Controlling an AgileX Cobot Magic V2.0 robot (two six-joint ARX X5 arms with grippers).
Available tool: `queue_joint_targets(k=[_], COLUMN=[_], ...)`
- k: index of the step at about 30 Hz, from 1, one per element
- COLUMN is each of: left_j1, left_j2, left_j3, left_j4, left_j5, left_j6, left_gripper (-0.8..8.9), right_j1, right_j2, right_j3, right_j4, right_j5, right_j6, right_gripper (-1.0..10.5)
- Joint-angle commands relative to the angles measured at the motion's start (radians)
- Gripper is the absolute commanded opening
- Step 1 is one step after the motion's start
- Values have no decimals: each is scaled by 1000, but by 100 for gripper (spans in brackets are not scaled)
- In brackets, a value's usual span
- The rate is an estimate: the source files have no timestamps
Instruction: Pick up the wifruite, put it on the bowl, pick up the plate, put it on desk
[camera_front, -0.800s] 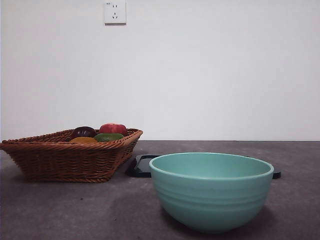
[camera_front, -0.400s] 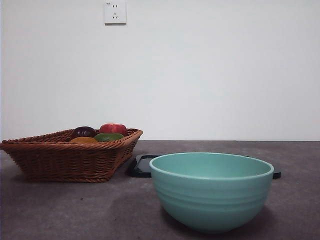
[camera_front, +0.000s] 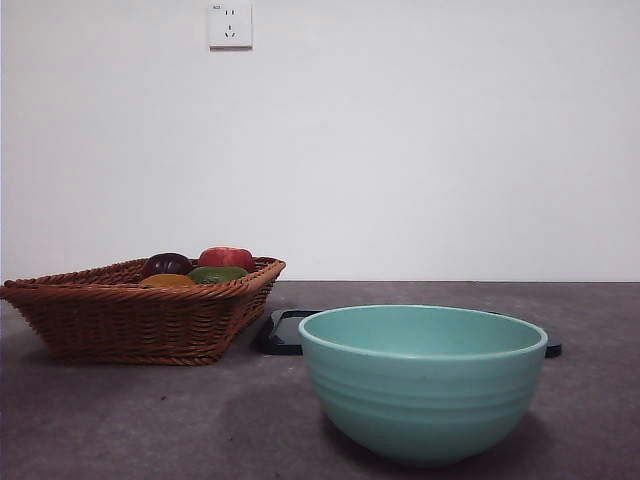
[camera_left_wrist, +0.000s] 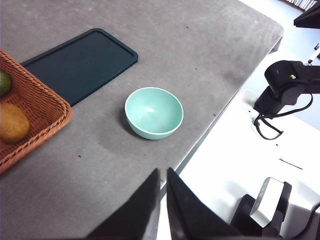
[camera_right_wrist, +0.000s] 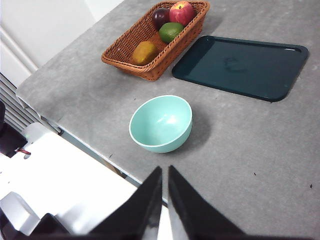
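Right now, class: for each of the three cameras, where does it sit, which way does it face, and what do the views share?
Front view: low at table height, facing the wall across the bowl and wicker basket; no arm shows.
Left wrist view: high, looking down past the left end effector at the desk.
Right wrist view: high, looking down past the right end effector, wifruite in the basket.
Shared: bowl, basket, dark tray.

Right gripper (camera_right_wrist: 165, 192) is hovering with jaws nearly closed, back from the empty bowl (camera_right_wrist: 161, 123); wifruite (camera_right_wrist: 144, 52) is lying in the basket (camera_right_wrist: 125, 50).
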Motion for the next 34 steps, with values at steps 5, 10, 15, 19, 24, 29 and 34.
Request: queue_joint_targets(k=[5,10,15,19,24,29,34], left_j1=[2,90,239,344,456,529,542], left_j2=[3,3,-23,-93,-221,-312,-404], left_j3=[10,9,-36,-189,-510,-804,-1016], left_j4=[14,15,38,224,699,1046,1137], left_j5=[4,4,4,3,3,-81,-286], left_j6=[-2,-2,12,12,-89,-174,-260], left_gripper=[19,19,19,19,19,19,19], right_j1=[8,8,8,8,8,8,8], right_j2=[-3,-3,-3,-3,-3,-3,-3], right_j3=[14,14,14,14,14,14,14], right_j4=[11,11,11,11,11,11,11], right_j5=[1,1,1,1,1,1,1], right_j6=[-11,-11,-11,-11,-11,-11,-11], right_gripper=[14,14,14,14,14,14,14])
